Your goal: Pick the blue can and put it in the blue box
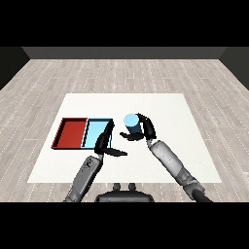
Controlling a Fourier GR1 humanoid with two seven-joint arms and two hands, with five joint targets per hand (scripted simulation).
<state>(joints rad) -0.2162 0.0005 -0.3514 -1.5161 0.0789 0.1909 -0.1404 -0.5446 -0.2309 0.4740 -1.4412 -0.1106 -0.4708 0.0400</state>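
Just right of the light blue tray [97, 131], the right hand [144, 129] has its fingers curled round the upright blue can [131, 124], so pickup appears complete and placement in that tray remains, while the left hand [106, 144] hovers with fingers relaxed.

I see blue can [131, 124], lighter blue top, in black right hand [146, 128]. Left of it: light blue tray [93, 131], then red tray [72, 132], both w/ dark rims. Black left hand [105, 144], grey forearms. White table [165, 107], grey wood-plank floor [121, 73].
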